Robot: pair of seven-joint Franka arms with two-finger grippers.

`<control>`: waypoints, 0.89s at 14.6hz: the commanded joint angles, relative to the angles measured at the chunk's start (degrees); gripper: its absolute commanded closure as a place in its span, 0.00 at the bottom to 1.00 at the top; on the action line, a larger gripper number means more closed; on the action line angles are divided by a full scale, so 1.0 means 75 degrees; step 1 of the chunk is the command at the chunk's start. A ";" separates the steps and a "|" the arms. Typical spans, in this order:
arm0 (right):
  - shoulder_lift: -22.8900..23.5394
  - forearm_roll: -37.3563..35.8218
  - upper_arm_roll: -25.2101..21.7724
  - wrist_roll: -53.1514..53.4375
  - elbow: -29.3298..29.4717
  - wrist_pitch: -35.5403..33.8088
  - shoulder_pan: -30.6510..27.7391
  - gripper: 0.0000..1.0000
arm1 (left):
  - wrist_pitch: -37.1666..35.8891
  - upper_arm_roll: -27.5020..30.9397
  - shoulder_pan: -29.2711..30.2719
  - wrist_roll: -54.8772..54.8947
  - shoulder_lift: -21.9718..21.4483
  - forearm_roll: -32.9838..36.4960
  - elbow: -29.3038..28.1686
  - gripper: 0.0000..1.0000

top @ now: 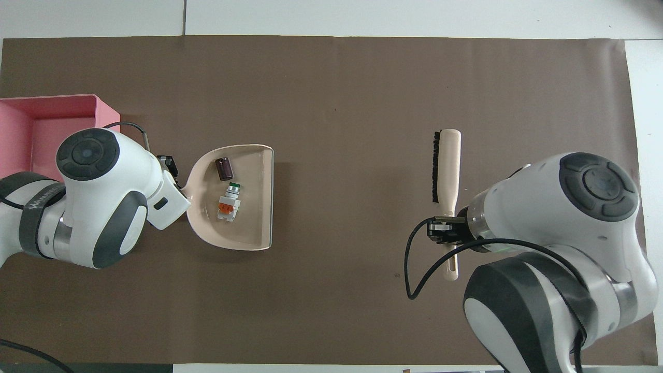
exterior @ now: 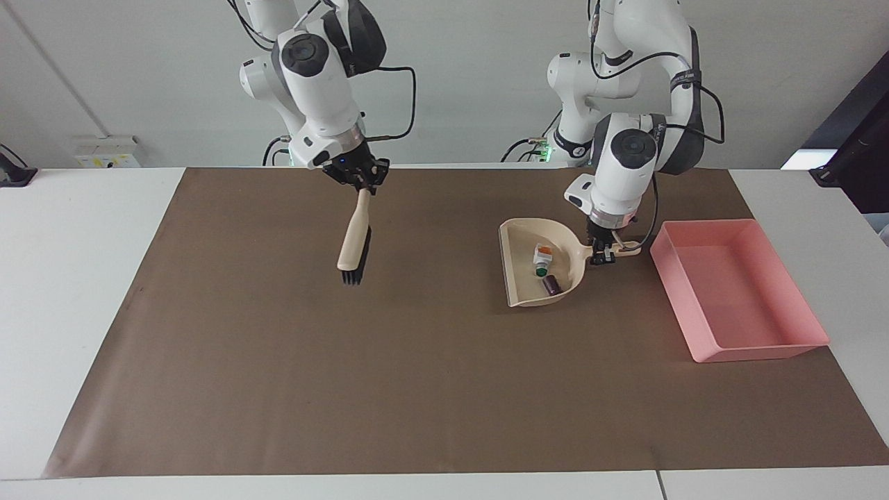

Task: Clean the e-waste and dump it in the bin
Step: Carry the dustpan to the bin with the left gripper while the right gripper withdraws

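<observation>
Currently brown mat (exterior: 278, 389) covers the table; bin (exterior: 740, 292) sits beside the dustpan (exterior: 517, 278), toward the left arm's end. Left gripper (exterior: 601, 255) clamps the dustpan handle, e-waste (top: 228, 199) inside, pan probably lifted slightly. Right gripper (exterior: 361, 186) grips the brush (exterior: 353, 243), raised well apart from the dustpan.

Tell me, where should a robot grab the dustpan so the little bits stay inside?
By the handle, from above, probably. It juts from the dustpan toward the pink bin, clear of the scoop holding the e-waste. The left pincer holds it there.
</observation>
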 commanded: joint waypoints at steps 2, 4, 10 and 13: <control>-0.0003 -0.0890 0.0163 -0.1587 -0.0198 -0.0036 -0.1559 1.00 | -0.0339 0.0038 0.1054 0.0826 -0.0720 -0.0171 0.0020 1.00; 0.0277 -0.1395 0.0163 -0.2456 -0.0210 -0.0048 -0.2147 1.00 | -0.1004 0.0062 0.1687 0.1155 -0.0745 -0.0159 0.0627 1.00; 0.1215 -0.2217 0.0163 -0.4578 -0.0163 0.0232 -0.3495 1.00 | -0.1664 0.0085 0.3774 0.2816 0.0075 0.0389 0.2562 1.00; 0.1322 -0.2066 0.0163 -0.4570 -0.0302 0.0502 -0.3882 1.00 | -0.1455 0.0085 0.3870 0.2938 0.0357 0.2121 0.2916 1.00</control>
